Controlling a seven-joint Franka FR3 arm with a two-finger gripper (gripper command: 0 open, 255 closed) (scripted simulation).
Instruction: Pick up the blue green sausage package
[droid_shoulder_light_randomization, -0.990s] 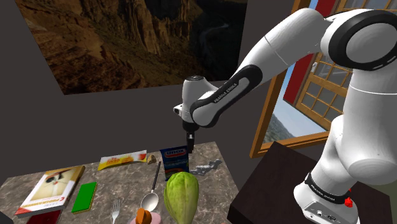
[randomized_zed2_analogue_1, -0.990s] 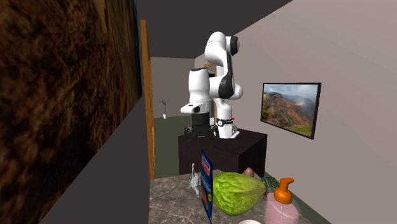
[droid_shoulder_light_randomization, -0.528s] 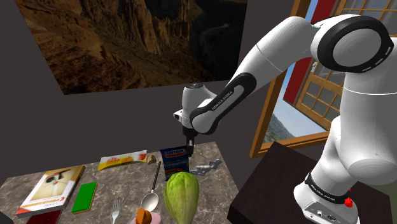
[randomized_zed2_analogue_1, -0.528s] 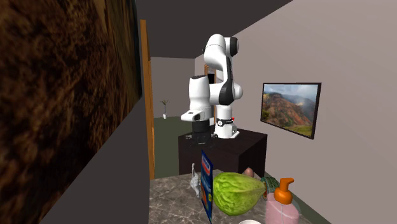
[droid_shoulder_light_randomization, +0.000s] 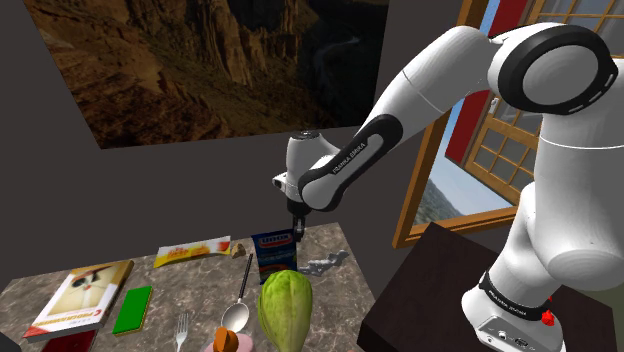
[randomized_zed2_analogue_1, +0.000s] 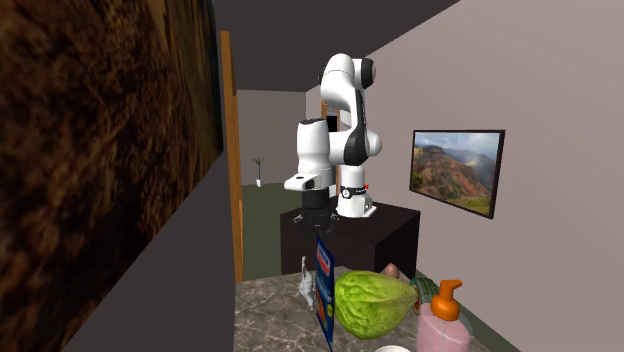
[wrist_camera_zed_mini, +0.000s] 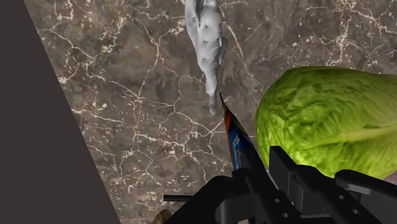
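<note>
Shoulder view: sausage package (droid_shoulder_light_randomization: 273, 254) just beneath gripper (droid_shoulder_light_randomization: 297, 232).

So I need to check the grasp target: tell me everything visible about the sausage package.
The sausage package is a thin flat pack, blue with a white label band near the top, standing upright on the marble table. The lettuce stands close beside it. The claw hangs close over its top edge; contact cannot be told.
</note>
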